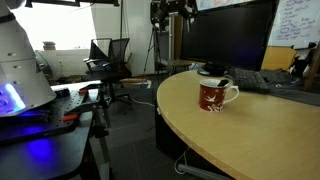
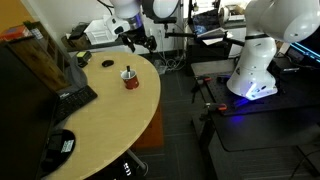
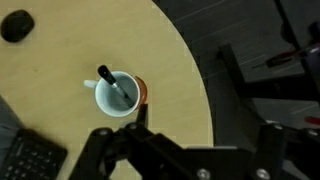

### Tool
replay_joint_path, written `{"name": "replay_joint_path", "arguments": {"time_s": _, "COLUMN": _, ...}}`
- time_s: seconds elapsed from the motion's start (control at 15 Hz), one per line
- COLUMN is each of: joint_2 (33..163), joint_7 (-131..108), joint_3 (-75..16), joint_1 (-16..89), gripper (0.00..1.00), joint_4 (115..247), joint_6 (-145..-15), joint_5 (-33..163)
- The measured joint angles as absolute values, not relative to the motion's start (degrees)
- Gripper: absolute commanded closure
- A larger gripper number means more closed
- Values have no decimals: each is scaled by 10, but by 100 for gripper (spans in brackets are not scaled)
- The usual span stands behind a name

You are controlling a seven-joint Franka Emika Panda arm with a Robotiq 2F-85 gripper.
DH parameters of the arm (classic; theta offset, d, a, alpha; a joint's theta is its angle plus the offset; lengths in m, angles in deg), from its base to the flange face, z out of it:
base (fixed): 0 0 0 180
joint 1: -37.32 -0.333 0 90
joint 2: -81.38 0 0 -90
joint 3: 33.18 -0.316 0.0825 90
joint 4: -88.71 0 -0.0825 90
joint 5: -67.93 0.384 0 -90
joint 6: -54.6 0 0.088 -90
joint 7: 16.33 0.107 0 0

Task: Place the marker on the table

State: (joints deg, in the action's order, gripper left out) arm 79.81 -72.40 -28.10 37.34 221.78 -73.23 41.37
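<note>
A red mug with a white inside [image 3: 118, 93] stands on the light tan wooden table [image 3: 70, 50]. A black marker [image 3: 113, 85] leans inside the mug. The mug also shows in both exterior views [image 1: 215, 95] [image 2: 128, 79], with the marker tip sticking out of it [image 2: 127, 71]. My gripper [image 3: 205, 125] is open and empty. It hangs well above the table, off to one side of the mug, near the table's curved edge. It shows high up in both exterior views [image 1: 172, 12] [image 2: 137, 37].
A black mouse [image 3: 15, 25] and a keyboard [image 3: 30, 160] lie on the table near a monitor [image 1: 225, 35]. A dark stand with blue glow [image 2: 260, 110] carries a white robot base [image 2: 255, 60]. Office chairs [image 1: 112, 62] stand behind.
</note>
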Motion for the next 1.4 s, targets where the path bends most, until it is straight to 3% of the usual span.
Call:
{"name": "replay_joint_path", "arguments": {"time_s": 0.47, "joint_2": 861, "joint_7": -916, "joint_3": -281, "joint_1": 388, "gripper": 0, "joint_4": 2229, "joint_6": -867, "joint_5": 418}}
{"name": "replay_joint_path", "arguments": {"time_s": 1.07, "joint_2": 994, "joint_7": -947, "joint_3": -281, "joint_1": 410, "gripper": 0, "joint_4": 2143, "joint_6": -877, "joint_5": 398}}
{"name": "replay_joint_path", "arguments": {"time_s": 1.4, "joint_2": 1043, "joint_7": -947, "joint_3": -280, "joint_1": 425, "gripper": 16, "joint_4": 2073, "joint_6": -852, "joint_5": 396}}
